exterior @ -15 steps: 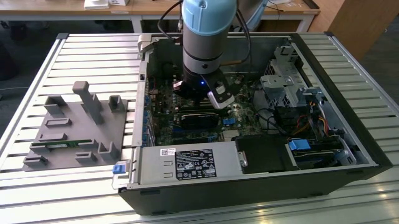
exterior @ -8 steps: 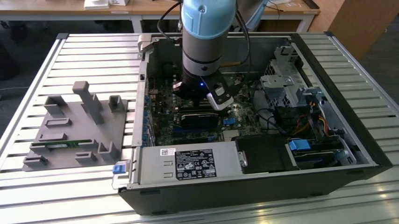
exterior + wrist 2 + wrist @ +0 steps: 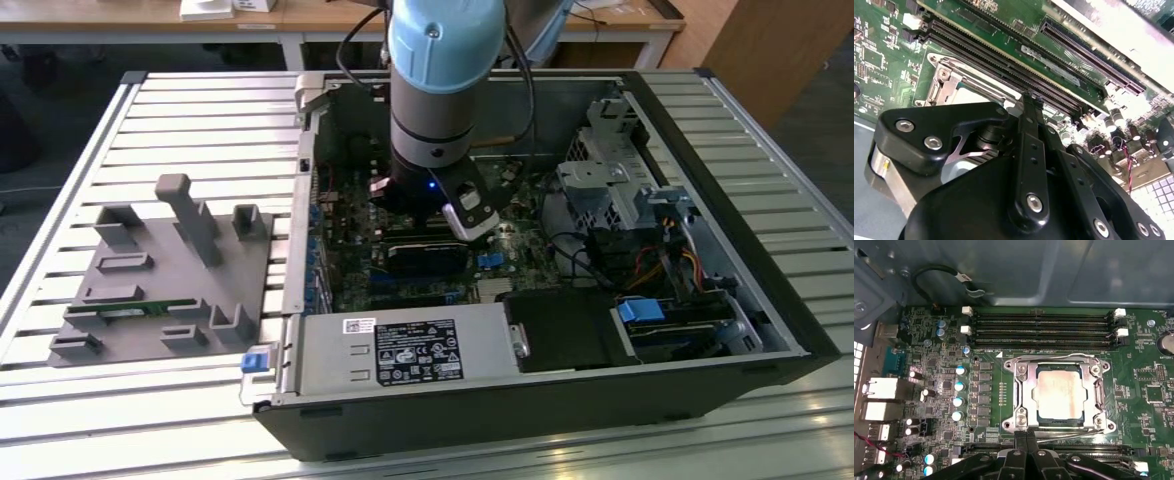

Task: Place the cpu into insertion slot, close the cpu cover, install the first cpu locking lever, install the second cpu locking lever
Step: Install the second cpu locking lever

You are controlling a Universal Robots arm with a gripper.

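The cpu (image 3: 1060, 392), with its silvery top, lies flat in the insertion slot (image 3: 1009, 426) on the green board. The cpu cover (image 3: 1023, 392), a silver frame, lies down around the chip. A thin wire locking lever (image 3: 1074, 435) runs along one side of the socket, slightly raised at its far end. My gripper (image 3: 1026, 434) has its thin black fingers pressed together, tips at the socket's edge beside that lever's end. In the second wrist view the gripper (image 3: 1030, 99) hides much of the socket (image 3: 949, 82). In the exterior view the gripper (image 3: 424, 215) reaches down into the open computer case.
Long black memory slots (image 3: 1044, 327) flank the socket on two sides. Capacitors (image 3: 959, 392) stand beside it. The case holds a power supply (image 3: 400, 350), a drive cage (image 3: 614, 180) and cables. A grey parts fixture (image 3: 160, 280) sits on the slatted table at the exterior view's left.
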